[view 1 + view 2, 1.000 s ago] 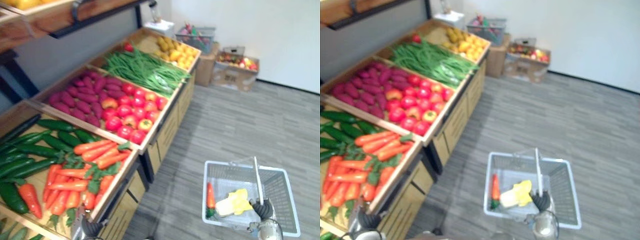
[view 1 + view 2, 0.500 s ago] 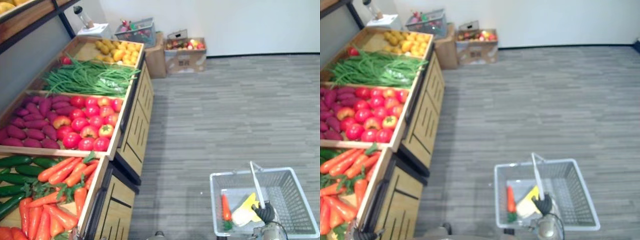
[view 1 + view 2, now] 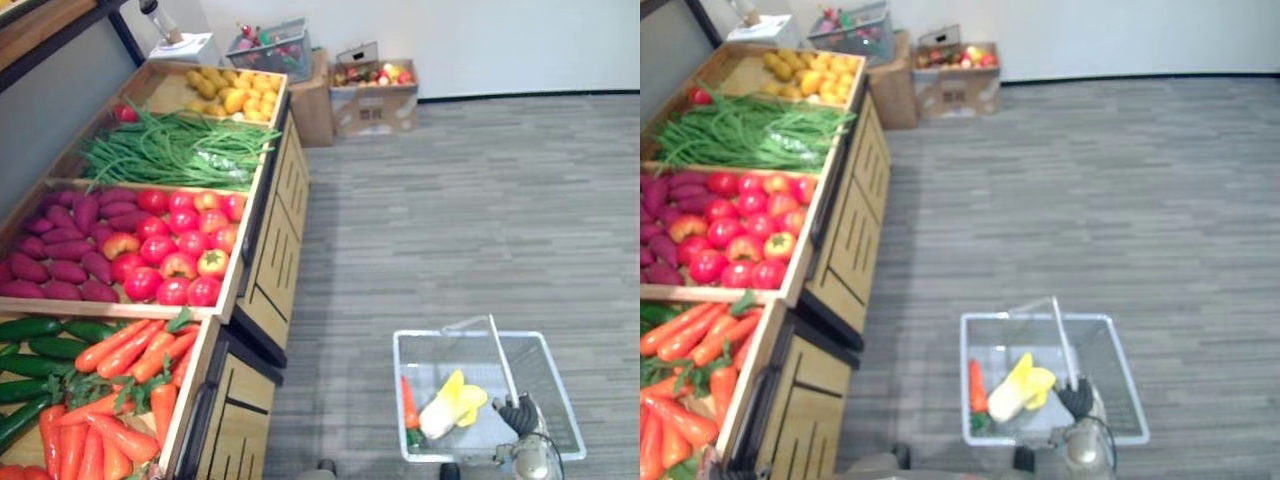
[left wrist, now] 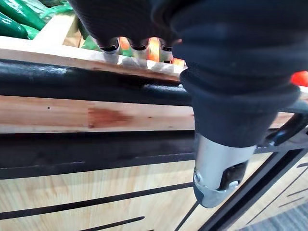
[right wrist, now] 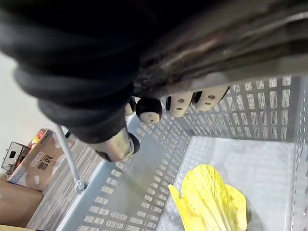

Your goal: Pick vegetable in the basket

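Note:
A light grey plastic basket (image 3: 565, 400) hangs over the grey floor to the right of the produce stand. My right hand (image 3: 520, 415) is shut on its upright handle (image 3: 500, 358); in the right wrist view the fingers (image 5: 179, 103) curl round the handle bar (image 5: 250, 45). Inside the basket lie a carrot (image 3: 409, 402) and a yellow leafy cabbage (image 3: 451, 404), the cabbage (image 5: 208, 203) also seen on the basket floor. My left hand (image 4: 216, 163) hangs relaxed and holding nothing against the stand's wooden front edge (image 4: 72, 55), next to the carrots (image 3: 120, 400).
The stand's crates hold cucumbers (image 3: 40, 345), tomatoes (image 3: 180, 250), purple sweet potatoes (image 3: 60, 250), green beans (image 3: 170, 150) and yellow produce (image 3: 235, 95). Another basket (image 3: 270, 45) and cardboard boxes (image 3: 375, 95) stand by the back wall. Grey floor spreads to the right.
The camera has swung right and then settled. The basket in my right hand has shifted a little left, toward the stand. My left hand has almost left the eye views.

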